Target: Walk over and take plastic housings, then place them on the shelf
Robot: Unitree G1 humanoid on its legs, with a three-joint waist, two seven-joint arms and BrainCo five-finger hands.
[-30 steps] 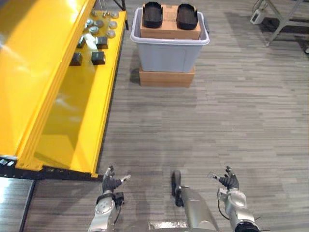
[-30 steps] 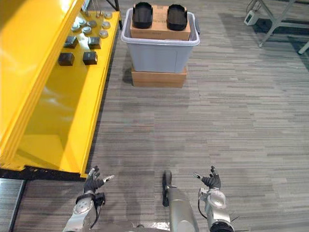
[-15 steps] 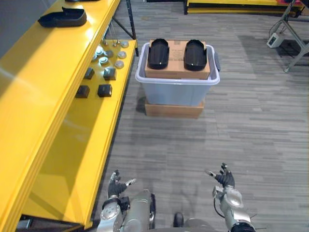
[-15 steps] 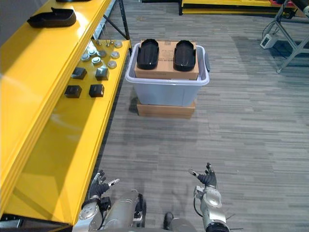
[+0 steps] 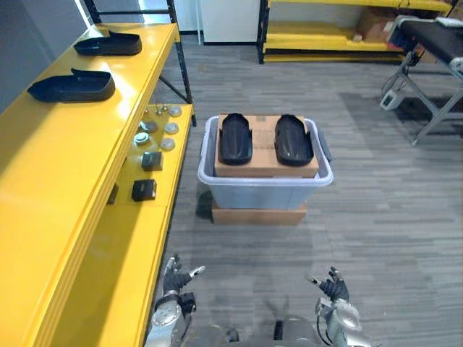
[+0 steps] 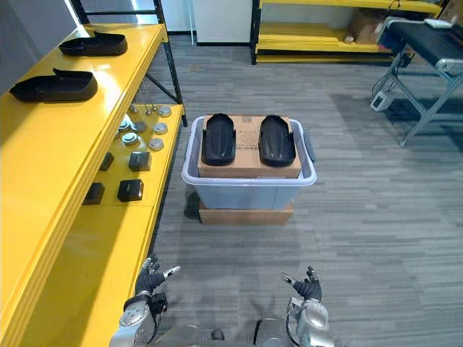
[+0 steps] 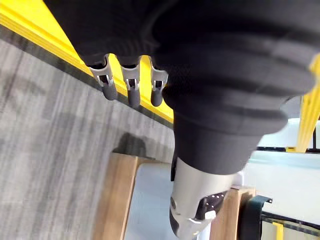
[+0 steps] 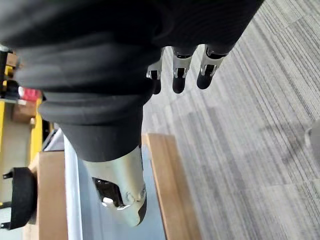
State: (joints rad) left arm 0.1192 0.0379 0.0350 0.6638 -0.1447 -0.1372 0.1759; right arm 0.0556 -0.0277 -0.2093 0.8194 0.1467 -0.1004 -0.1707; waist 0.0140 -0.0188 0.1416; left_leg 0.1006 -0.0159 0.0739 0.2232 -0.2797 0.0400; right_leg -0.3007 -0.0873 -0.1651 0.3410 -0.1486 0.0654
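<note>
Partly hidden: the lower level of the yellow shelf (image 5: 51, 166) on the left sits behind the top level's edge. No full parts count there; we make out several round silver pieces (image 6: 156, 144) and at least three dark blocks (image 6: 130, 190).

The lower cardboard box (image 5: 257, 215) under the grey bin (image 5: 264, 195) shows its front edge only.

We count four black plastic housings:
- Near housing (image 5: 72, 87) and far housing (image 5: 108, 45) lie on the shelf's top level, far left.
- Left housing (image 5: 235, 138) and right housing (image 5: 293, 140) lie side by side on the upper cardboard box (image 5: 263, 144) in the bin, centre.

The left hand (image 5: 173, 278) and right hand (image 5: 333, 289) are low at the near edge, arms cut off. Both have loose, spread fingers and hold nothing, well apart from the bin.
</note>
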